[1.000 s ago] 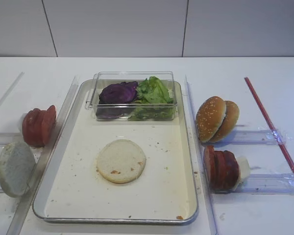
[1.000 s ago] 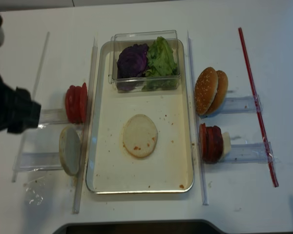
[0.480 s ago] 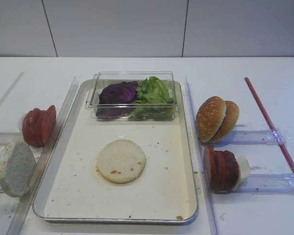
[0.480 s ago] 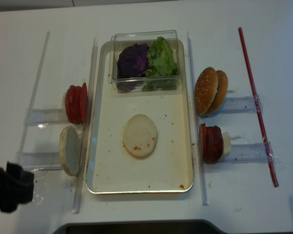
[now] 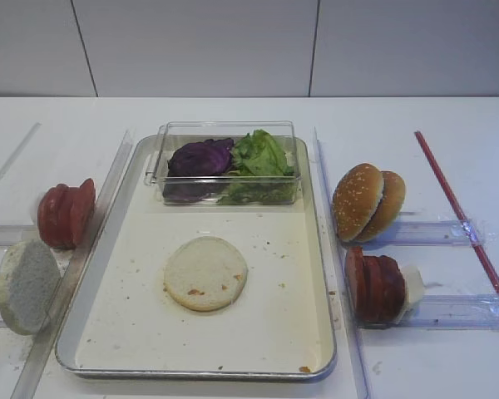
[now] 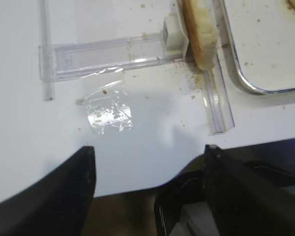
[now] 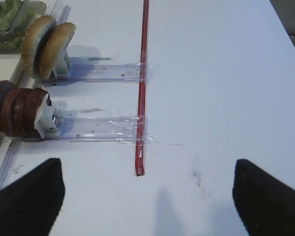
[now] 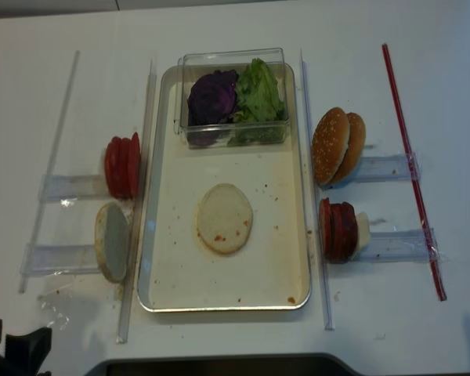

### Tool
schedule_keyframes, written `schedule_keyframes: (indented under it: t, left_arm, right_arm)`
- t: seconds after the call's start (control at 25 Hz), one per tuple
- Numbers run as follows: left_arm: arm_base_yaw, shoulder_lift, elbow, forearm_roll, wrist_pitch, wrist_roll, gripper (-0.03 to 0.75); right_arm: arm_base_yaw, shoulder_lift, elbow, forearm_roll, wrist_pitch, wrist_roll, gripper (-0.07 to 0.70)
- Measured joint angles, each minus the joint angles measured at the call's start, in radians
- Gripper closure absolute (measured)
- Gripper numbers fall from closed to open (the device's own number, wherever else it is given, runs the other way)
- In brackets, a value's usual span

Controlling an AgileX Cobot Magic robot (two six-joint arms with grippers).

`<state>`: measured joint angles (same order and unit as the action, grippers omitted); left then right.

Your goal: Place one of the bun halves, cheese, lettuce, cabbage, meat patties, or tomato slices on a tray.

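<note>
The left end effector [image 6: 147, 191] has drawn back toward the near edge of the desk [image 5: 416, 116] since a second ago, fingers spread and empty. Ahead of it and to its right, the placed bun half [image 5: 205, 273] lies flat on the tray [image 5: 319, 249], a pale cream disc with brown specks. It looks light, soft and crumbly, best pinched gently across its rim. Another bun half [image 5: 25, 285] stands on edge just ahead of that end effector. The right end effector [image 7: 147, 196] hovers, spread, meat patties [image 7: 17, 115] ahead-left.
</note>
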<state>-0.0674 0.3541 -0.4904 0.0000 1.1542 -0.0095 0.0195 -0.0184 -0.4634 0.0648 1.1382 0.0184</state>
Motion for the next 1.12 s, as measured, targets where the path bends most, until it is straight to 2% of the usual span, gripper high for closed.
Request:
schedule_keyframes:
  t: [0.4,1.12]
  left_arm:
    - [0.0,-0.195,0.0,0.02,0.004,0.0,0.286]
    - [0.0,-0.369,0.0,0.025,0.009,-0.002,0.287]
  right_arm:
    - [0.0,0.0,0.0,0.0,0.0,0.0,-0.06]
    - [0.0,0.0,0.0,0.0,0.0,-0.008,-0.06]
